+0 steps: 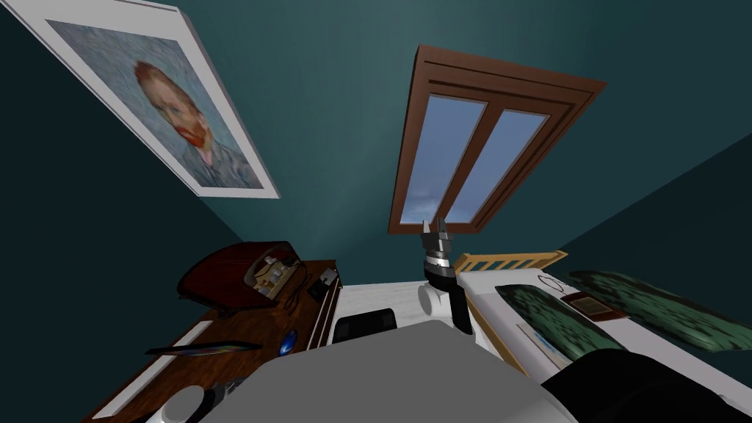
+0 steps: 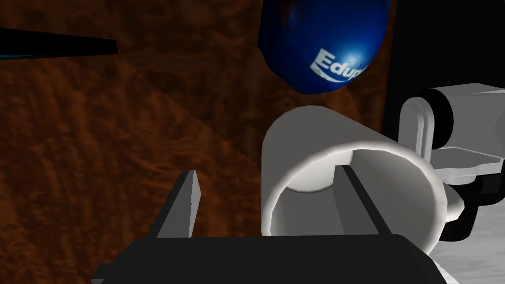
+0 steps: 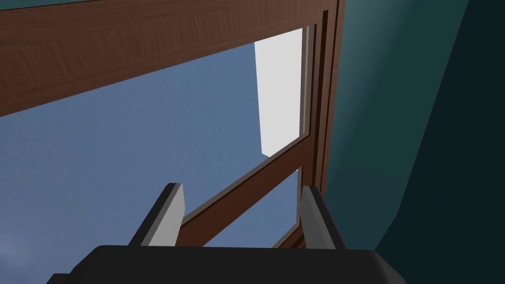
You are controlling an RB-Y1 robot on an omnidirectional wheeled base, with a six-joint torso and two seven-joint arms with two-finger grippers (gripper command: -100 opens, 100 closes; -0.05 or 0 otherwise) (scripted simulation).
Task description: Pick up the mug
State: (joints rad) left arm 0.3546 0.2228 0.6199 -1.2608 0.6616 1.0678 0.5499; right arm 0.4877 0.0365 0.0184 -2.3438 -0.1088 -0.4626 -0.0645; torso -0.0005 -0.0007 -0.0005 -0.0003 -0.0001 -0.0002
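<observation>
Between the spread fingers of the left end effector [image 2: 265, 171] sits one side of the white mug's [image 2: 315, 133] wall: one finger reaches into its open mouth, the other is outside, above the brown wood-grain desk [image 2: 98, 148]. Just past the mug from the end effector lies a glossy blue rounded object [image 2: 320, 44] with white lettering. Off to the side, the right end effector [image 1: 438, 229] is raised before the window, fingers also held apart.
</observation>
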